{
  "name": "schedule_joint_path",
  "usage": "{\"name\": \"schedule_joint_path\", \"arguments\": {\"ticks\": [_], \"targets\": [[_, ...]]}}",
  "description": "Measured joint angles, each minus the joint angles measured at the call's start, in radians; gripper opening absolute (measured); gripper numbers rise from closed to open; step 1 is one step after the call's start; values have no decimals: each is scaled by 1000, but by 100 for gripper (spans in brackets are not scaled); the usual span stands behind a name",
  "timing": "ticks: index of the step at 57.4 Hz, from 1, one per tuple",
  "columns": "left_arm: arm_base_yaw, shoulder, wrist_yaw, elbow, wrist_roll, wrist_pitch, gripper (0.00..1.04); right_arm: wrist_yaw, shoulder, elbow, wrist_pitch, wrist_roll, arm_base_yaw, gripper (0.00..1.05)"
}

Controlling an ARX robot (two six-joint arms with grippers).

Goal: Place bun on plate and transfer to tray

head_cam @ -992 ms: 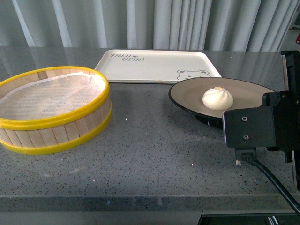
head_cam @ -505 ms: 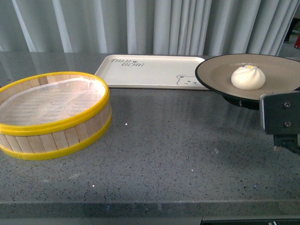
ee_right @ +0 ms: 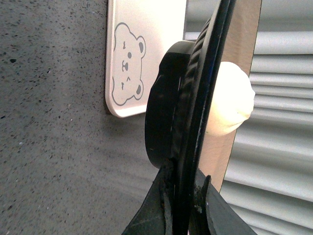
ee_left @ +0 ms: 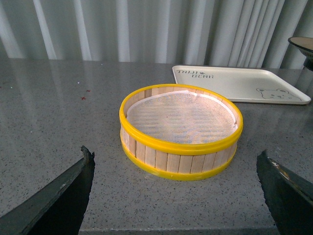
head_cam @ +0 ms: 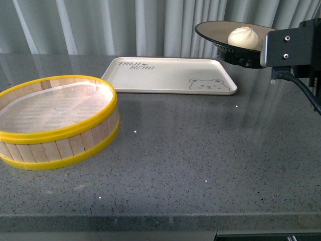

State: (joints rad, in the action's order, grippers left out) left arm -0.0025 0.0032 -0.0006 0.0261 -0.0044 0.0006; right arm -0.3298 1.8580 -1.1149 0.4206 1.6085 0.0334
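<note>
The white bun [head_cam: 243, 37] sits on the brown plate [head_cam: 216, 30], which my right gripper [head_cam: 281, 47] holds by its rim, lifted high above the table's right rear, just right of the cream tray [head_cam: 168, 74]. In the right wrist view my gripper [ee_right: 182, 191] is shut on the plate's black rim [ee_right: 188, 122], with the bun [ee_right: 230, 105] on its inside and the tray's bear corner [ee_right: 142, 54] below. My left gripper [ee_left: 176, 188] is open and empty near the table's front edge, in front of the steamer basket.
A yellow-rimmed wooden steamer basket [head_cam: 55, 120] with white lining stands at the left; it also shows in the left wrist view [ee_left: 180, 129]. The tray [ee_left: 239, 83] lies behind it. Grey curtains hang at the back.
My right gripper has lifted the plate with the bun from table height up and back, to high above the tray's right end. The basket and tray have not moved.
</note>
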Motion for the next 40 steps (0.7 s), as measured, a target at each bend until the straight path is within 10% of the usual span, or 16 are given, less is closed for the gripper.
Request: {"name": "schedule_joint_path", "arguments": {"ticks": [40], "targets": [[0, 0, 0, 0, 0, 0, 98, -9, 425, -535, -233, 116, 32, 3]]}}
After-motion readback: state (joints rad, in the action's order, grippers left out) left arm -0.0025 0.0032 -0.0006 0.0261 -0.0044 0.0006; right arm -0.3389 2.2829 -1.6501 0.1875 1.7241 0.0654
